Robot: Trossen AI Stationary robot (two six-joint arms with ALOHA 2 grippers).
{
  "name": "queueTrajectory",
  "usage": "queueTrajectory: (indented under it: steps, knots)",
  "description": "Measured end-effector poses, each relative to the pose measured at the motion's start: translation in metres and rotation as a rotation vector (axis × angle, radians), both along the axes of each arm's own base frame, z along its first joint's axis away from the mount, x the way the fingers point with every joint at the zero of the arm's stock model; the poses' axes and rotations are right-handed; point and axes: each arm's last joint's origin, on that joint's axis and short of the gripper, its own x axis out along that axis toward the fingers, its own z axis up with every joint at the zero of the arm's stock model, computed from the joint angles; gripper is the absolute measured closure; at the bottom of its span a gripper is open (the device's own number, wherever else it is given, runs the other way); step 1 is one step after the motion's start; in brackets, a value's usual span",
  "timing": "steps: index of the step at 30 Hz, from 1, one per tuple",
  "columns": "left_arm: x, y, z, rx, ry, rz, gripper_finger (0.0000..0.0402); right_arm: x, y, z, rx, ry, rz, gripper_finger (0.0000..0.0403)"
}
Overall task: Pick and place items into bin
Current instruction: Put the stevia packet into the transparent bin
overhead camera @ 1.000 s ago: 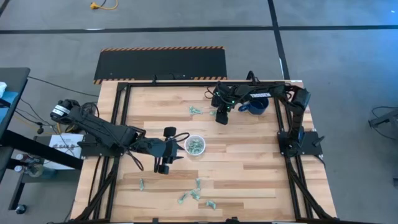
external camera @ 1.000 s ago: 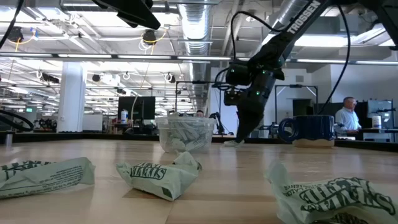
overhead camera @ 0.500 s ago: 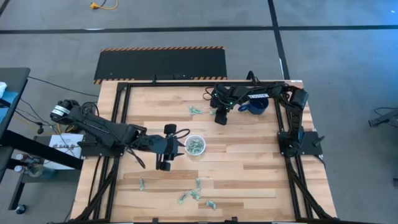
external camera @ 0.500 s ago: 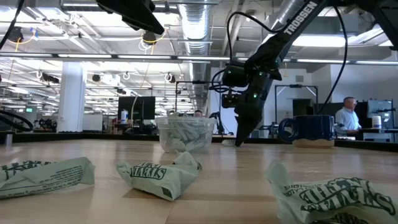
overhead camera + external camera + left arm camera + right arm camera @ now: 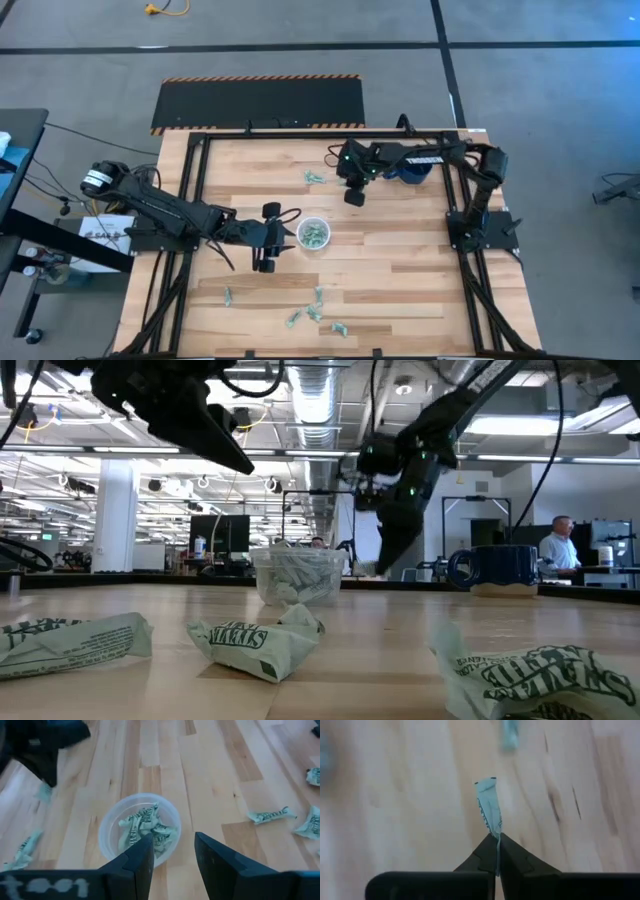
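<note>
Wooden table (image 5: pixel 400 270) carries both arms, the cup and scattered wrappers.

Left arm lies across the left half of the table; left gripper (image 5: pixel 265 265) sits just beside the cup, on its left in the high view. Fingers (image 5: pixel 140 857) are spread with a clear gap and hold nothing; the cup shows just beyond the fingertips in the left wrist view.

Right arm reaches over the far side of the table; right gripper (image 5: pixel 354 198) hangs above the boards, well apart from the cup. Its jaws are pinched on one wrapper piece (image 5: pixel 489 810), which sticks out past the tips.

Dark blue mug (image 5: pixel 412 170) stands at the far right of the table, near the right arm.

Bin: clear plastic cup (image 5: pixel 314 234), upright, near table centre, with several wrappers (image 5: pixel 145 827) inside.

Loose wrappers: a cluster (image 5: pixel 315 312) at the near edge, one (image 5: pixel 229 296) toward near left, and one on the far side, near the right gripper.
</note>
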Motion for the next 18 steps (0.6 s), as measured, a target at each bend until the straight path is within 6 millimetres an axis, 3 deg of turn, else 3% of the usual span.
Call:
queueTrajectory:
  steps: [5, 10, 18]
  knots:
    - [-0.006, -0.003, -0.012, -0.054, 0.028, 0.031, 0.0269, 0.008, 0.040, 0.034, -0.025, -0.122, 0.061, 0.0401]
    - [-0.011, -0.009, -0.016, -0.101, 0.064, 0.050, 0.0269, 0.022, 0.082, 0.056, -0.017, -0.291, 0.126, 0.0402]
    - [-0.016, -0.016, -0.019, -0.151, 0.103, 0.073, 0.0269, 0.037, 0.128, 0.050, 0.022, -0.364, 0.212, 0.0402]
